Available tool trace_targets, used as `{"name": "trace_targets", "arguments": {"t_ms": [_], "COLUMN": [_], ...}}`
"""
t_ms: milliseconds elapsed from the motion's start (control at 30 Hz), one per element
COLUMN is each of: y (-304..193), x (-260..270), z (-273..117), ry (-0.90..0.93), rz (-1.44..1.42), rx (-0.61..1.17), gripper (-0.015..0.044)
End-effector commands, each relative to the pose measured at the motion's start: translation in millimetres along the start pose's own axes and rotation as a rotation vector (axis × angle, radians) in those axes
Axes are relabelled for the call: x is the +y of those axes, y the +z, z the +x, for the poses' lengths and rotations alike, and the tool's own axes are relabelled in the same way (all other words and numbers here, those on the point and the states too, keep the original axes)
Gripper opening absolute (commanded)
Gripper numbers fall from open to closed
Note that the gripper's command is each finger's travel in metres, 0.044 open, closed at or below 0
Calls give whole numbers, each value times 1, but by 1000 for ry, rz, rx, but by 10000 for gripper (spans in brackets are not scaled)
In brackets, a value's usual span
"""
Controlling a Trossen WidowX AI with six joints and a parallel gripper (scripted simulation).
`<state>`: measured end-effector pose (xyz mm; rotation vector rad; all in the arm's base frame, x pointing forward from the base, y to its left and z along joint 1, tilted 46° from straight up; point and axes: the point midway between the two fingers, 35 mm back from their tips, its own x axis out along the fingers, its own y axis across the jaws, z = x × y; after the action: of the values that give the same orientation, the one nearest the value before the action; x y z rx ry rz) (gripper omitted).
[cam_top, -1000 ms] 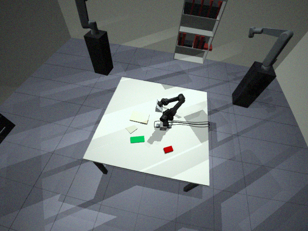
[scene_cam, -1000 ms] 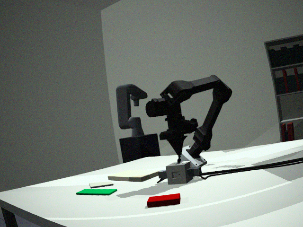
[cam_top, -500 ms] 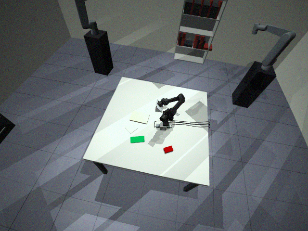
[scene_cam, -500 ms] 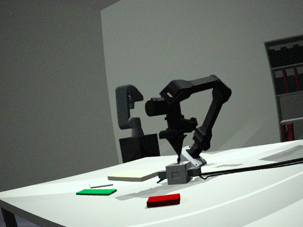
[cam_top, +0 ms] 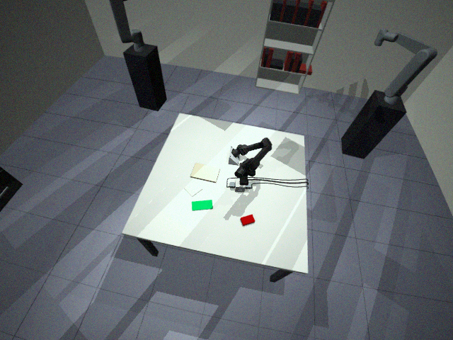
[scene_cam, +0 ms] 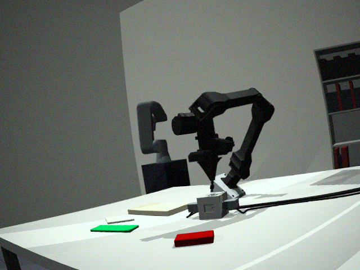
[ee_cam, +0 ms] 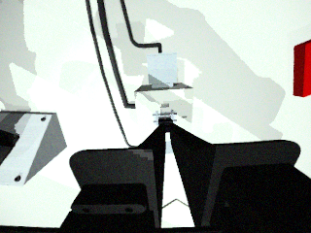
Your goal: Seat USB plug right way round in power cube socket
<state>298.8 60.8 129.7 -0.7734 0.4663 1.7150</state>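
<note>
The grey power cube (scene_cam: 205,214) (ee_cam: 183,100) stands on the table (cam_top: 164,223) (scene_cam: 116,255). My gripper (scene_cam: 212,183) (ee_cam: 166,127) points down over its top and is shut on the small dark USB plug (scene_cam: 211,188). The plug stands upright at the socket on the cube's top face; the fingertips hide most of it in the wrist view, and how deep it sits cannot be told. In the top view the arm covers part of the cube.
Grey blocks (ee_cam: 162,68) (scene_cam: 232,203) plug into the cube's sides, with black cables (cam_top: 277,181) (scene_cam: 290,200) running to the table's edge. Also on the table are a red block (cam_top: 247,219) (scene_cam: 194,238), a green slab (cam_top: 202,205) (scene_cam: 114,228), a cream book (cam_top: 205,173) and a thin pale card (cam_top: 192,190).
</note>
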Motion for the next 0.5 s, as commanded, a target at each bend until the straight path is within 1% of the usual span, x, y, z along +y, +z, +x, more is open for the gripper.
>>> {"name": "trace_targets", "arguments": {"t_ms": [0,467], "y": [0,0], "x": [-1,-1], "z": [-4,-13], "ry": [0,0], "rz": [-8,-8], "rx": [4,4], "gripper": [0,0]}}
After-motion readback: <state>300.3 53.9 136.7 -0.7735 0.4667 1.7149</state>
